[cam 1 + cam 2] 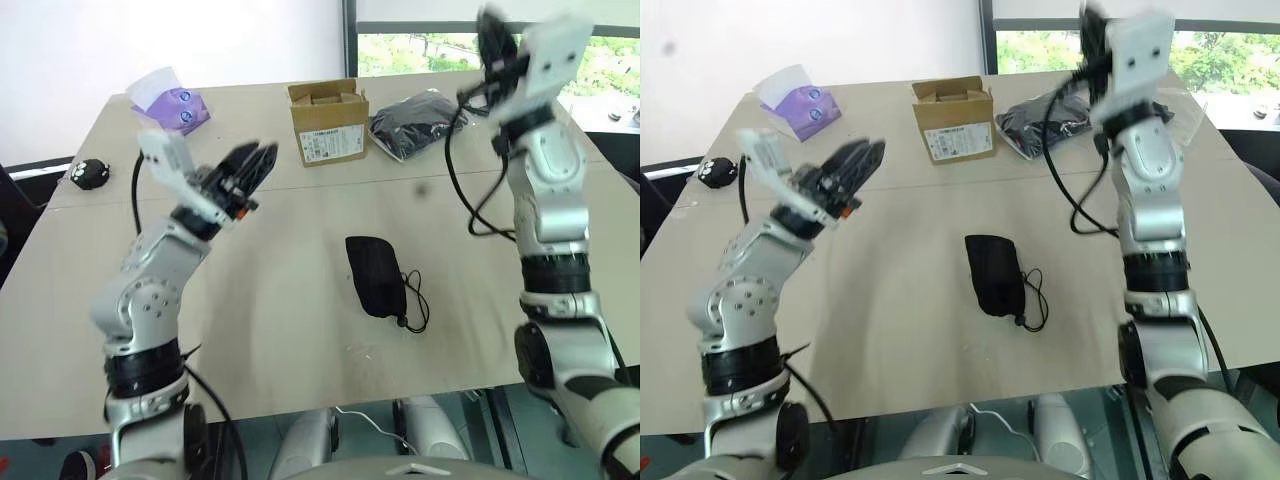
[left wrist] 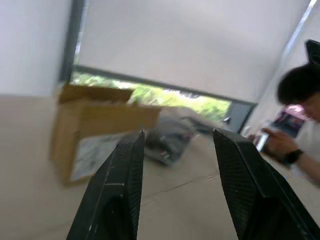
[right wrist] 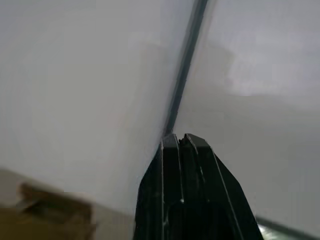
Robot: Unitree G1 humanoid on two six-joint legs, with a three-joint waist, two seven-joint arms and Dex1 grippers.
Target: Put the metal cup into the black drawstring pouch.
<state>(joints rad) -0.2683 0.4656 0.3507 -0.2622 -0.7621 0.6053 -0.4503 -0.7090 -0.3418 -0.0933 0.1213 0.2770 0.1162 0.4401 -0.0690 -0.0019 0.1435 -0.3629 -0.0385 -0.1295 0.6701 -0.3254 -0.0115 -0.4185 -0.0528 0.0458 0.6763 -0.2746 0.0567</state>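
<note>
A matt black cloth pouch (image 1: 375,275) lies on a smooth pale wood-look table (image 1: 250,300) near a brown cardboard box (image 1: 328,123).

The black drawstring pouch (image 1: 374,275) is matte black on a pale beige table (image 1: 280,300). Behind it stand a brown cardboard box (image 1: 328,125) with a white label, and a tissue pack (image 1: 178,108) — purple, white tissue on top.

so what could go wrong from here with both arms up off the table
The black drawstring pouch lies flat on the table with neither pincer holding it, so it may slide when touched. Its loose cord could snag a finger. The right pincer is shut, so it must open before gripping anything.
</note>
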